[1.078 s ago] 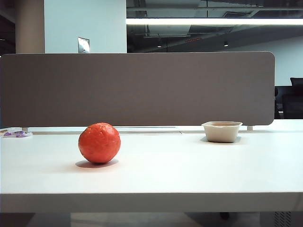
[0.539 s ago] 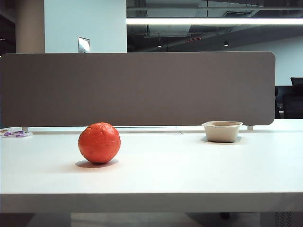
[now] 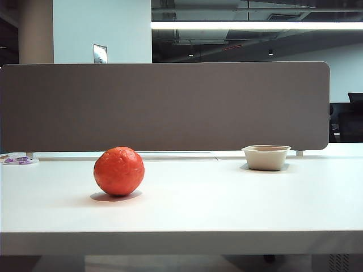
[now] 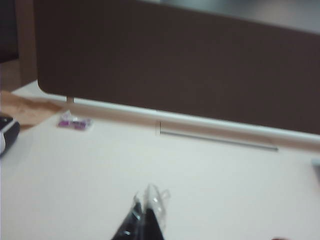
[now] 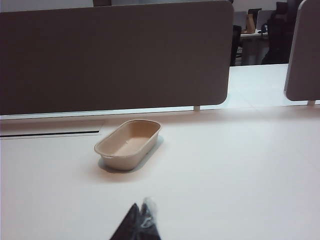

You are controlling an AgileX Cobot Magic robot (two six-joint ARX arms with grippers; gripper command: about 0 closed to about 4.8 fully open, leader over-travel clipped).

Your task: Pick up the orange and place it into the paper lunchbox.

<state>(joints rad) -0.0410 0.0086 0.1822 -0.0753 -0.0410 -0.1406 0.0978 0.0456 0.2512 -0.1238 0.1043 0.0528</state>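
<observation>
Nothing done yet: I see the orange [image 3: 119, 171] at lower left on the table [image 3: 227, 198], the lunchbox [image 3: 266, 157] empty at right. My left gripper [image 4: 145, 212] and right gripper [image 5: 141, 220] sit closed, holding nothing.

Red-orange bumpy ball-shaped orange [image 3: 119, 171] sits on the white worktop [image 3: 227, 204], left and nearer. Beige oblong pulp-paper lunchbox [image 3: 266, 157] sits right, farther back, well apart, before the grey divider panel [image 3: 164, 105]. Small purple-printed wrapper [image 3: 20, 160] at far left edge. Left gripper [image 4: 145, 212] and right gripper [image 5: 142, 220] hang above the worktop, jaws together.
</observation>
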